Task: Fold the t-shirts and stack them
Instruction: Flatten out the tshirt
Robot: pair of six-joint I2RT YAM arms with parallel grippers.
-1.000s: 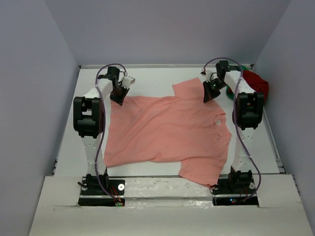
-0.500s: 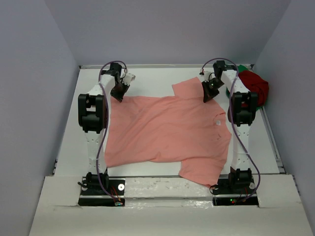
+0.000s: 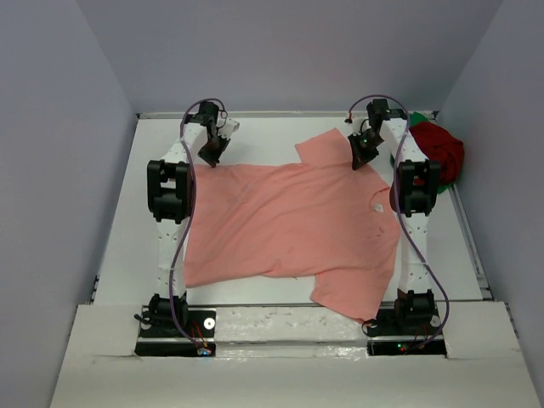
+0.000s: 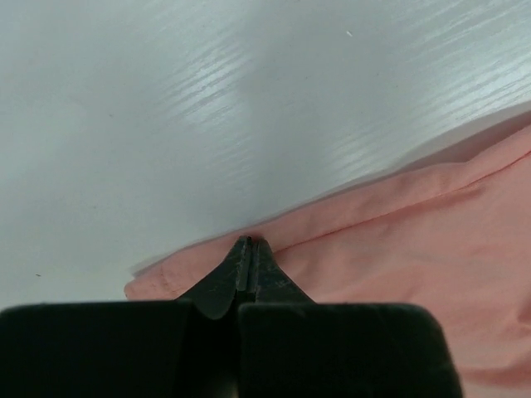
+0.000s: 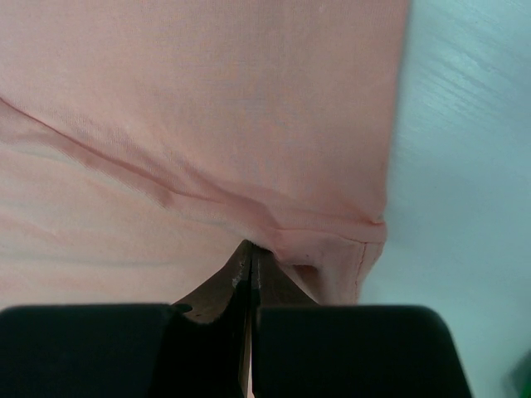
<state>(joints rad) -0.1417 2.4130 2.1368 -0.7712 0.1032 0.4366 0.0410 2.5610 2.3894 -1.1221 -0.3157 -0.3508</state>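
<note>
Item: one salmon-pink short-sleeved cloth t-shirt, spread nearly flat across the middle of the white bench; a dark red cloth shirt and a green one lie bunched at the far right corner. Handling, by my judgement: light, limp, not fragile, sure to sag and crease, so best taken at two edge points together. Hold: my left fingers pinched shut on its far left hem corner, my right fingers shut on the far sleeve's seam.

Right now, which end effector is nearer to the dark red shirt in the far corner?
Right. The right end effector pinches the salmon-pink shirt by its sleeve, close beside the dark red shirt; the left end effector grips the same shirt's hem, far over on the other side.
</note>
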